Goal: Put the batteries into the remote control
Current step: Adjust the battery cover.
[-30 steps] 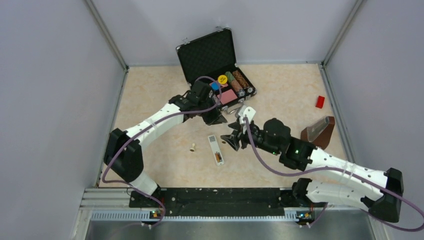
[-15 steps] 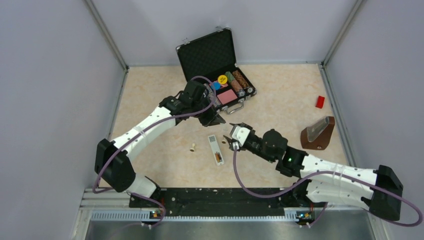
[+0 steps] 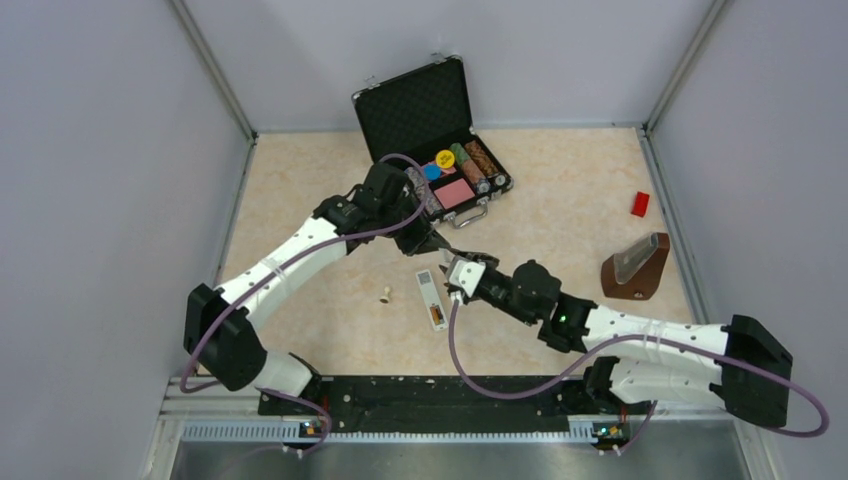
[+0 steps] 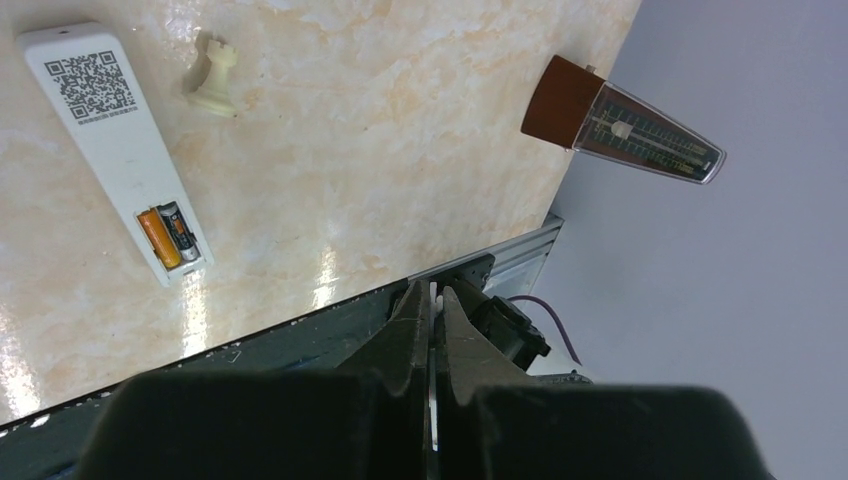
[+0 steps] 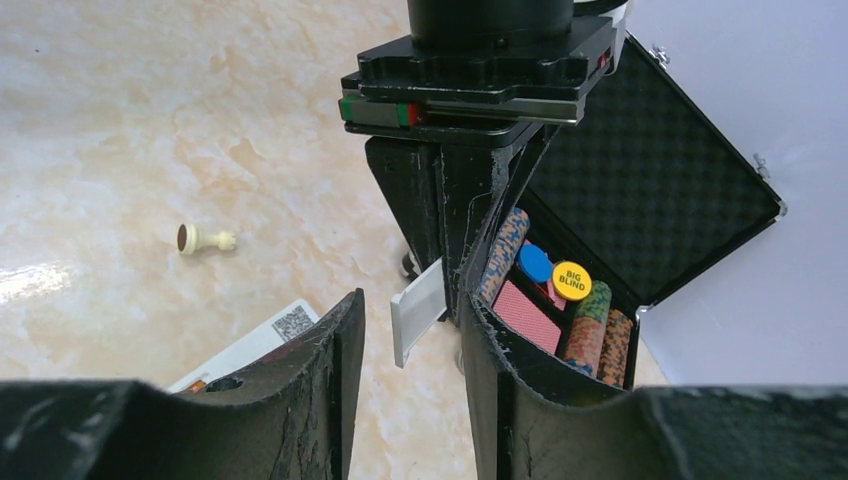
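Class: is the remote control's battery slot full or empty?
Full: the left wrist view shows both batteries, one orange and one dark, lying side by side in the remote control's uncovered slot.

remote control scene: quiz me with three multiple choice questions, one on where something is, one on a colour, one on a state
1. Where are the batteries? A held in a gripper; B in the remote control slot; C loose on the table.
2. The BIG BLIND disc is: A yellow; B green; C white.
3. The left gripper is: A wide open; B shut on nothing; C shut on a thin white cover.
Answers: 1 B, the left wrist view shows both lying side by side in the slot. 2 A, its face is yellow in the right wrist view. 3 C, the cover sticks out from between its closed fingers.
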`<state>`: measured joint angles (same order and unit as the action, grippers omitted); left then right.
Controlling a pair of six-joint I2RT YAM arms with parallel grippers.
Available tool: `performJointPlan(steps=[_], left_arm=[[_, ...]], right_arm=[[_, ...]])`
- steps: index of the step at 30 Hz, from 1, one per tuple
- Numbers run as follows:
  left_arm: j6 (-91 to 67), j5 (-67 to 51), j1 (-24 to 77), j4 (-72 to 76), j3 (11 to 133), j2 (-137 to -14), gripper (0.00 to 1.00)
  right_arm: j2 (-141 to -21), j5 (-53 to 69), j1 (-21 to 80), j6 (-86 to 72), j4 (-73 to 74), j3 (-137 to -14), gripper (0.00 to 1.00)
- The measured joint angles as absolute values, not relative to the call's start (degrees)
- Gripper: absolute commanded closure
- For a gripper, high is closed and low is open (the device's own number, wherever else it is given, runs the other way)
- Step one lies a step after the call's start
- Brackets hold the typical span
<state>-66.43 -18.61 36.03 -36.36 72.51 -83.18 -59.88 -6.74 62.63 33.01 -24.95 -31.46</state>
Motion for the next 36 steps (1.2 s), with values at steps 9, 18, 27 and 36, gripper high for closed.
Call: performJointPlan(steps=[9,18,27,36], left_arm=[[-66.4,-18.7,36.0,-36.4,72.5,-82.2,0.94],[-67.0,-18.1,35.8,-35.1,70.0,-80.7,0.72],[-64.9,-15.8,35.8,-33.7,68.7,-79.1,0.27],[-55.0,-2.0,35.2,-33.4,62.2,-72.9,0.18]], right_arm=[[-62.9,-9.0,62.9,35.0,-28.1,-31.5,0.8],[-63.0,-11.0,63.1,34.3,-27.0,-32.1,1.0],[-60.0,-12.6,63.2,26.6,-21.5,-34.5,1.0],[-53.4,-22.5,63.2,-2.2,-1.8,-37.7,1.0]])
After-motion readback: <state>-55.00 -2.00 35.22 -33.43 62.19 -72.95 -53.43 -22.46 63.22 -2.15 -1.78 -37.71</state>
